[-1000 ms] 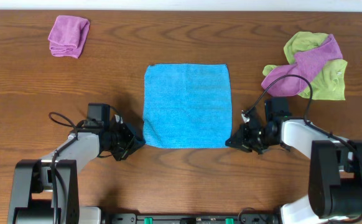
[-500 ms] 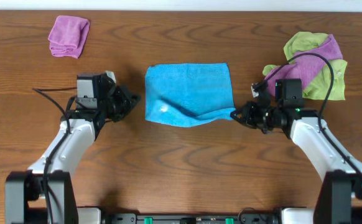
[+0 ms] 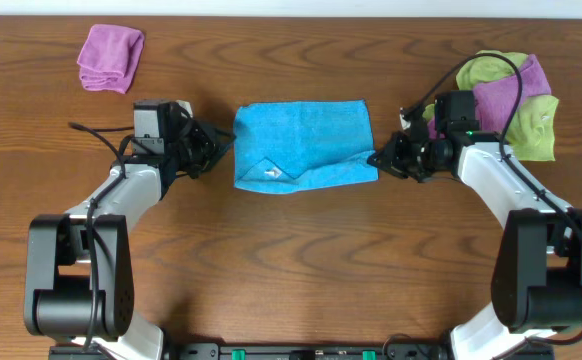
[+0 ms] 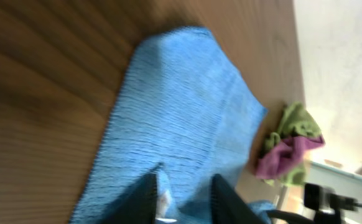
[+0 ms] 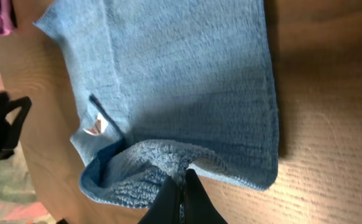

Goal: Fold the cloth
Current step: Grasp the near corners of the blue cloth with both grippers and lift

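Note:
The blue cloth lies mid-table, its near edge partly turned over the far half. Its near left corner lies loosely flipped, with a white tag showing. My right gripper is shut on the near right corner and holds it over the cloth's right edge; the right wrist view shows the fingers pinching a bunched fold of the cloth. My left gripper is at the cloth's left edge. In the left wrist view its fingers stand apart over the cloth, gripping nothing.
A folded purple cloth lies at the far left. A pile of green and purple cloths lies at the far right, close behind my right arm; it also shows in the left wrist view.
Both grippers moved from the cloth's near edge toward the far side. The right one carried its corner along. The left corner came free and now lies flipped on the cloth.

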